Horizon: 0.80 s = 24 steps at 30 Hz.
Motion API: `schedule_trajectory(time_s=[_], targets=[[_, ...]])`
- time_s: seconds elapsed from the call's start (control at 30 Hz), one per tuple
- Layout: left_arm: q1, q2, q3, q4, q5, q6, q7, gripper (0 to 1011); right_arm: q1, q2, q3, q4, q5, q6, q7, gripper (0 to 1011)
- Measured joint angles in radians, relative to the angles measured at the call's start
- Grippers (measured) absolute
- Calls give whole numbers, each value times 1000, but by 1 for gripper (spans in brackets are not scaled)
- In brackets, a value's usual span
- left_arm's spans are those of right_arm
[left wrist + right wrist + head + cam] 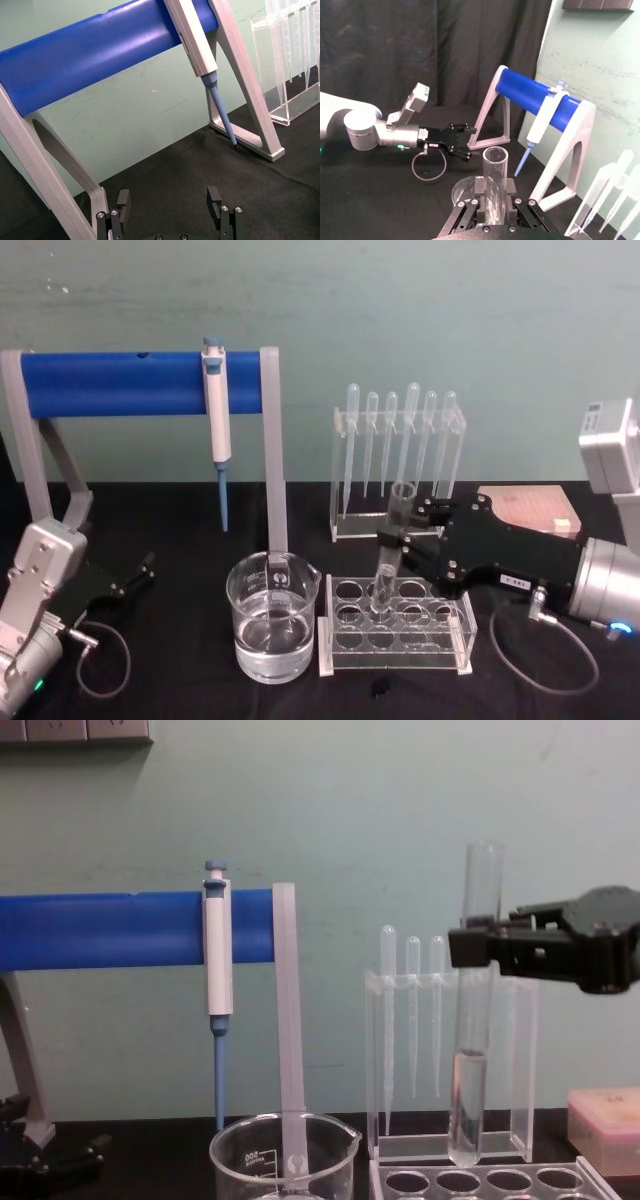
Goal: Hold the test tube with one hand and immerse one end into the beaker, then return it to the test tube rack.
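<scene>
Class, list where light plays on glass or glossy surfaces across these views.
Head view: white glints on the wide clear glass beaker; chest view: the clear glass test tube, held by the right pincer, fades against the pale wall above the grip; left wrist view: sheen along the blue cylindrical bar beyond the left pincer.

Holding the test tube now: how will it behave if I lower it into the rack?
Smooth clear glass, so the test tube probably slips if the right gripper eases, and likely breaks if knocked on the rack. Liquid seems to fill its lower part, so it may hang bottom-heavy. The left gripper rests parked at the left.
</scene>
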Motion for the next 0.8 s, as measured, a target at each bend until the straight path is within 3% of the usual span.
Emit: schedule_trajectory(time_s=[0.8], targets=[[0, 0, 0, 0, 0, 0, 0, 1000, -60, -59, 32, 101, -67, -81, 10, 227]])
